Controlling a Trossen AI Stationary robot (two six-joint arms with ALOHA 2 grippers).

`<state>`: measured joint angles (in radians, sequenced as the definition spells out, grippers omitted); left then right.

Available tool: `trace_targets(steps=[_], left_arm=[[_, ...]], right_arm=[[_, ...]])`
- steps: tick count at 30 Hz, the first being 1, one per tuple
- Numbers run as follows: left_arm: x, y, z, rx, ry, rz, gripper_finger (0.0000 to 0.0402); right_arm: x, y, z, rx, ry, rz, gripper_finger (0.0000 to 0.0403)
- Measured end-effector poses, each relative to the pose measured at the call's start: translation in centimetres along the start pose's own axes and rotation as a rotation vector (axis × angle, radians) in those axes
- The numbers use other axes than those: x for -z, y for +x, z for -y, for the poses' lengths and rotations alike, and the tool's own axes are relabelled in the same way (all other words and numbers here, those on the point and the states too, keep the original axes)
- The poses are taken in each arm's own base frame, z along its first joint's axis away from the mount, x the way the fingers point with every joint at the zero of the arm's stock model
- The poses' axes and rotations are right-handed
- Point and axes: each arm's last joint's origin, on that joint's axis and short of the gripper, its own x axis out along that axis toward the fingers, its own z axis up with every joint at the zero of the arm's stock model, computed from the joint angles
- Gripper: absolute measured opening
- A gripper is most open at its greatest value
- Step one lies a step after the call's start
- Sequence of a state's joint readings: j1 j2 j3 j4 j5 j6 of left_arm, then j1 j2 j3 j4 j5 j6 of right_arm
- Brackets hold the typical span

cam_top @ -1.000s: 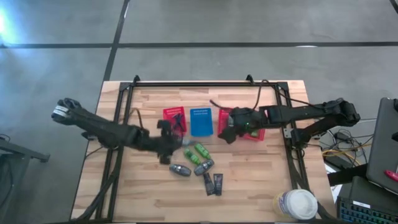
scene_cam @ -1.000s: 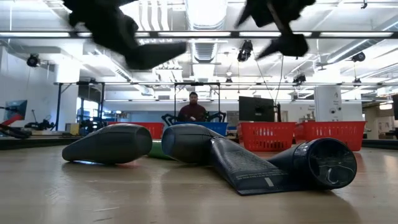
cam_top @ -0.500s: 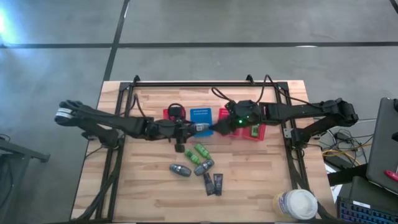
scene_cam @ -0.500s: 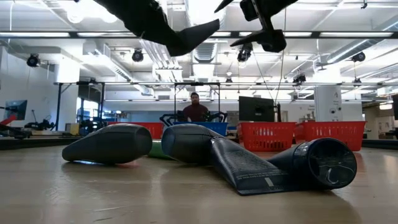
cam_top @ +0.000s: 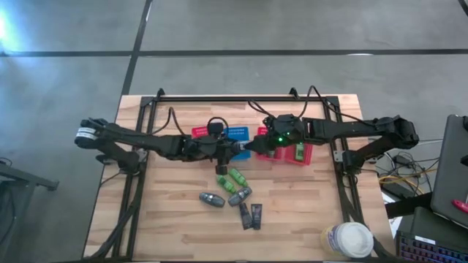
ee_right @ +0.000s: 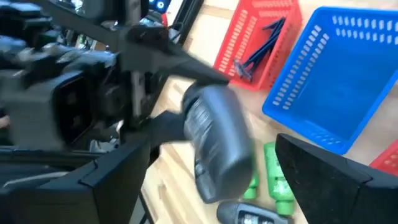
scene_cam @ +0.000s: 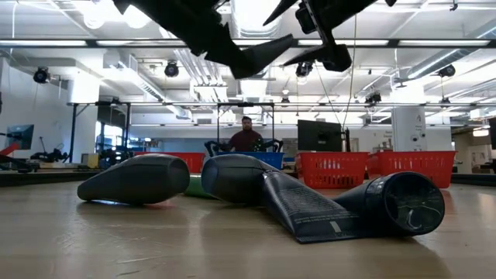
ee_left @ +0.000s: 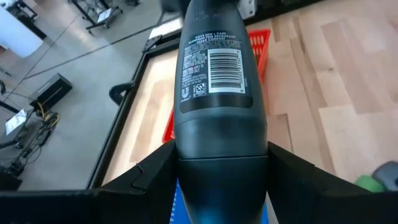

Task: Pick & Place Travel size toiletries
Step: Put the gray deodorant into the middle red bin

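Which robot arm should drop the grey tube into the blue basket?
Probably the right. The left's fingers already clamp the grey tube, right by the blue basket. The right gripper is open and empty, ready to take it.

**Count on the desk**

Four baskets stood in a row: three red [cam_top: 202,134] [cam_top: 296,152], one blue [cam_top: 235,134]. Below lay two green tubes [cam_top: 238,177], two grey tubes [cam_top: 212,199] and two dark packets [cam_top: 257,214]. One grey tube [ee_left: 219,93] was held aloft.

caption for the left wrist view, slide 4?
Left pincer grips a grey tube, barcode label facing the camera, above a red basket.
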<state>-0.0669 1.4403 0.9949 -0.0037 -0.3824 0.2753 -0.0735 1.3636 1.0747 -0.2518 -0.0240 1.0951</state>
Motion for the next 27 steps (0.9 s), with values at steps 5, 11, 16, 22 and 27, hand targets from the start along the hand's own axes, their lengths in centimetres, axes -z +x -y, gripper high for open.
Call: trace_targets(steps=[5,11,16,22,27], left_arm=[[-0.2,0.3,-0.2,-0.008,0.009,0.018,0.0206],[-0.3,0.4,-0.5,-0.019,0.0,0.026,0.0206],[-0.1,0.4,-0.5,-0.008,0.002,0.017,0.0206],[0.1,0.5,-0.5,0.001,0.001,0.014,0.0206],[0.1,0.5,-0.5,0.032,-0.005,0.021,0.0206]], right_arm=[[-0.5,0.3,0.5,0.001,0.004,-0.036,0.0309],[-0.6,1.4,1.2,0.0,0.009,-0.099,0.0269],[-0.8,1.7,1.4,0.005,0.017,-0.096,0.0242],[-1.0,1.7,1.3,-0.004,0.016,-0.085,0.0231],[-1.3,1.7,1.0,-0.038,0.01,-0.066,0.0238]])
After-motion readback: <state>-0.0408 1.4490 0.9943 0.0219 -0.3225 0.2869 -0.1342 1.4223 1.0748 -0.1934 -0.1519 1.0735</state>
